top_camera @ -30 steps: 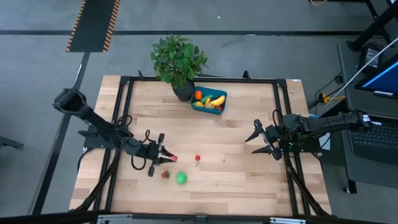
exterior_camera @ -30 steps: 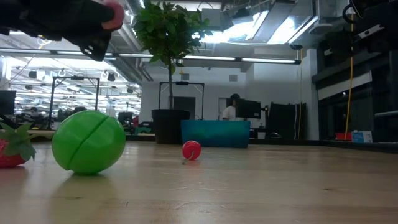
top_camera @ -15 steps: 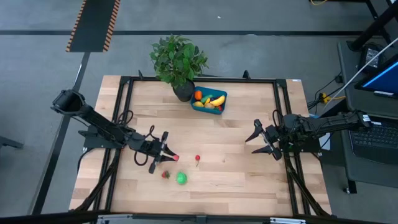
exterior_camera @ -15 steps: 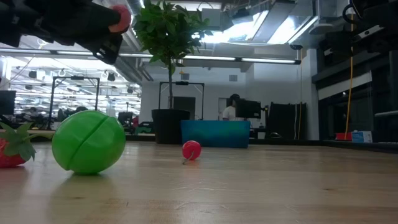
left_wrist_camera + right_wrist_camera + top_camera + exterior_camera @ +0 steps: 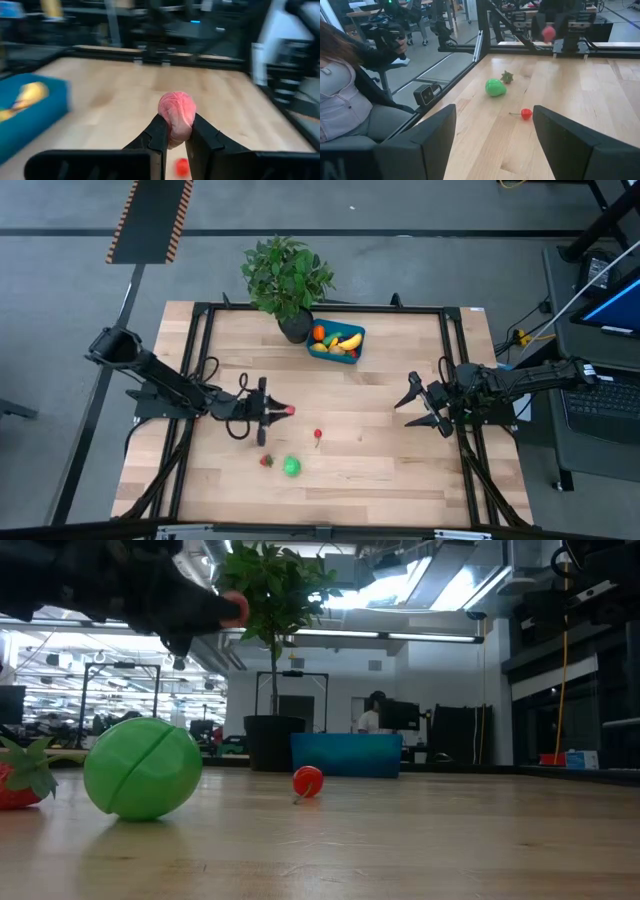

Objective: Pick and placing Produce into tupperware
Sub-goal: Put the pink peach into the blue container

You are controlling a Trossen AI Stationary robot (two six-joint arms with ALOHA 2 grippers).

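Note:
My left gripper (image 5: 277,411) hangs above the table's left middle, shut on a small pinkish-red produce piece (image 5: 176,113), which also shows in the low view (image 5: 235,608). The teal tupperware (image 5: 337,343) stands at the far middle and holds a banana and other pieces. A green round piece (image 5: 291,466), a strawberry (image 5: 266,461) and a red cherry (image 5: 318,435) lie on the wood nearer the front. My right gripper (image 5: 417,404) waits open at the right, with nothing between its fingers (image 5: 425,140). My left gripper pinches the pinkish-red piece by its lower half (image 5: 173,134) between its two fingertips. The fingers reach nearly level from the table's left. The piece sticks out past the fingertips and is lifted clear of the table.
A leafy potted plant (image 5: 287,275) stands just left of the tupperware at the far edge. A black frame (image 5: 320,307) runs around the tabletop. In the right wrist view a seated person (image 5: 350,90) shows beyond the table's edge. Bare wood lies between cherry and tupperware.
My left gripper has swung toward the table's far edge and a little to the right, toward the tupperware, carrying the pinkish-red piece clear of the table. It stays shut on the piece. The pieces on the table have not moved.

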